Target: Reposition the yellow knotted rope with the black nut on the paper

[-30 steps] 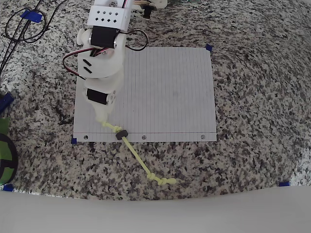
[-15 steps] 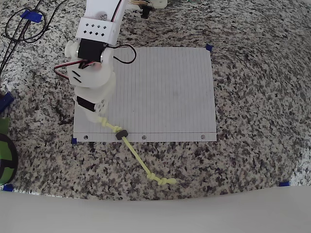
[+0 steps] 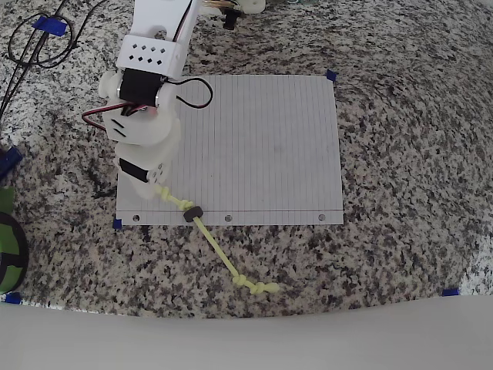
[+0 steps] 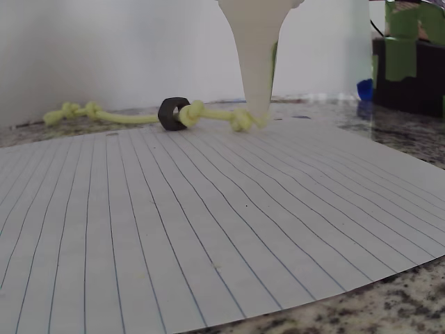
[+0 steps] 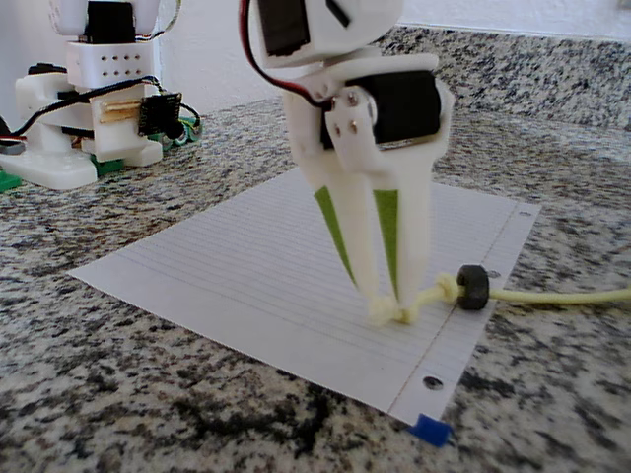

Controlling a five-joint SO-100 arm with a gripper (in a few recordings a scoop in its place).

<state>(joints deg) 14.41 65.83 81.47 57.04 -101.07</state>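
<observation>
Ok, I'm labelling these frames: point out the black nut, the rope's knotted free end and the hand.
black nut (image 3: 192, 213), overhead view, on its dark ring.
rope's knotted free end (image 3: 258, 287), overhead view, on the knots lying on the granite.
hand (image 5: 392, 307), fixed view, between its fingertips.

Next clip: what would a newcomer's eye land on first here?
The white two-finger gripper, pinching one knotted end of the thin pale yellow-green rope low on the white lined paper, near its left corner in the overhead view. Next, the small black nut on the rope at the paper's punched edge, with the rope's other end trailing onto the speckled granite counter.
</observation>
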